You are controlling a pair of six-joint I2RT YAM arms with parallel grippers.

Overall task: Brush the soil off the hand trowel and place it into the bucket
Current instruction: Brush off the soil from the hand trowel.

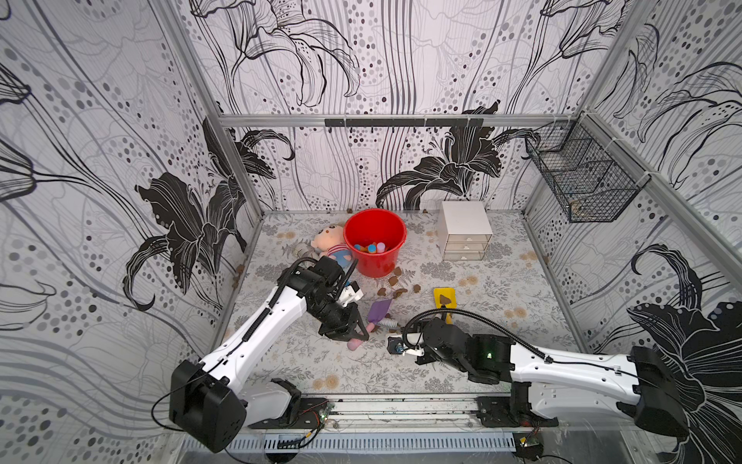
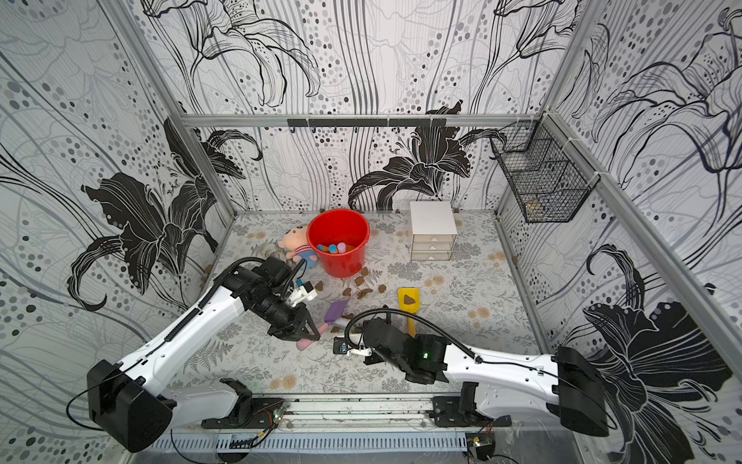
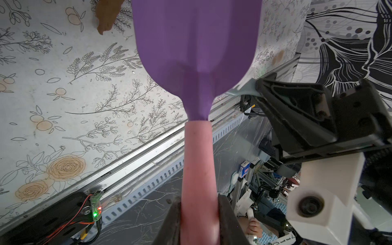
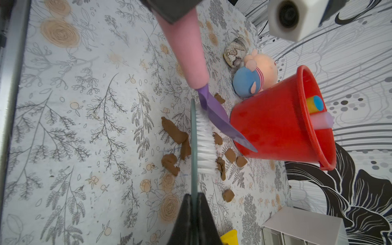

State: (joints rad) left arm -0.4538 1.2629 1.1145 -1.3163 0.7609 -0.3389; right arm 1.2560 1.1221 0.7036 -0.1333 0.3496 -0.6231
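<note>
No txt, nos. or brand I can read anywhere in here. White drawer box has tiny marks on its fronts, too small to tell. Small carton past the rail, left wrist view: blue/red label, too blurred.

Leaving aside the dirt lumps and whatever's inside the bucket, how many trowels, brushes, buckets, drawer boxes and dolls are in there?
trowels: 2, purple trowel and yellow trowel
brush: 1
bucket: 1
drawer box: 1
doll: 1
total: 6
</note>
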